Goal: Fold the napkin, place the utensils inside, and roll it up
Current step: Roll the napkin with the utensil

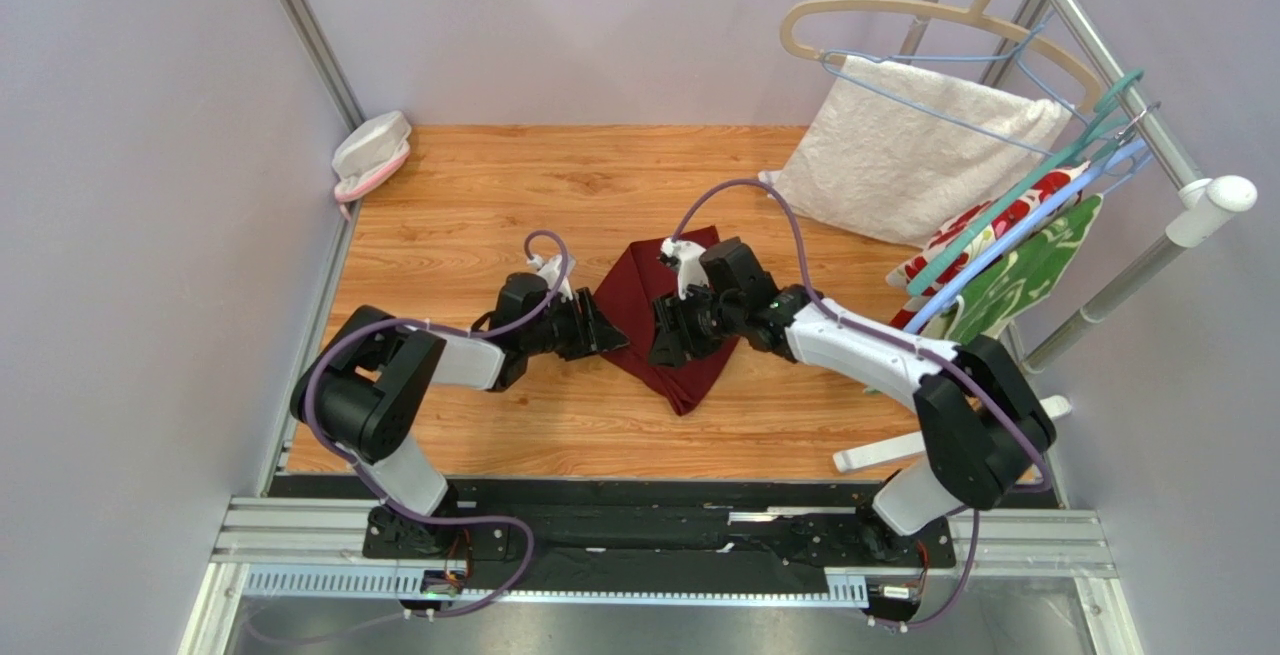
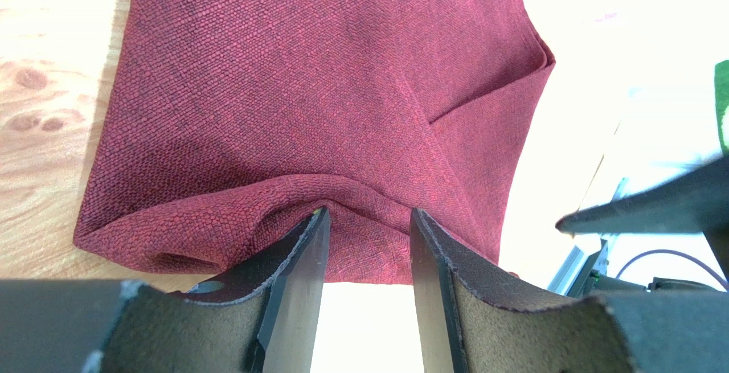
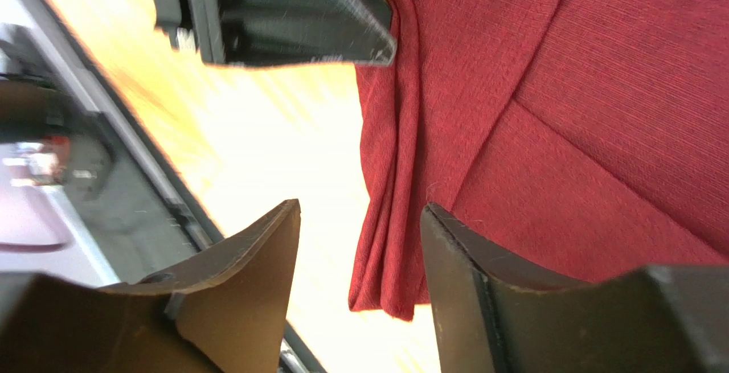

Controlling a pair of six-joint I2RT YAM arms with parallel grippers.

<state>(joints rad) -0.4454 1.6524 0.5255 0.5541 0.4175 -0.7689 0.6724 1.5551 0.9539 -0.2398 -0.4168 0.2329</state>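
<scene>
Top view: the napkin (image 1: 688, 381) lies folded at mid-bench (image 1: 451, 220), a maroon shape with one point away from the arms and one towards them. The left end effector (image 1: 609, 340) meets the napkin's left edge. The right end effector (image 1: 664, 337) sits over the napkin's middle and hides much of it; from here neither set of jaws can be read. A white towel (image 1: 917, 145) hangs behind and right of the napkin, with floral cloths (image 1: 1022, 258) just below it.

Left wrist view: the napkin (image 2: 325, 91) fills the upper frame, layered, with a diagonal fold line. The left end effector (image 2: 369, 215) is open and grips nothing: the napkin's near hem runs across the gap, puckered at the left fingertip, and bright bench shows between the fingers below the hem. A dark blurred shape right of the napkin is cut off and hard to identify.

Right wrist view: the right end effector (image 3: 359, 209) is open too, with the napkin's stacked edge and a lower corner hanging in the gap. Its right finger overlaps the cloth. One finger (image 3: 291, 14) of the left end effector touches the napkin's edge at the top. The bench left of the napkin is washed out by glare.
</scene>
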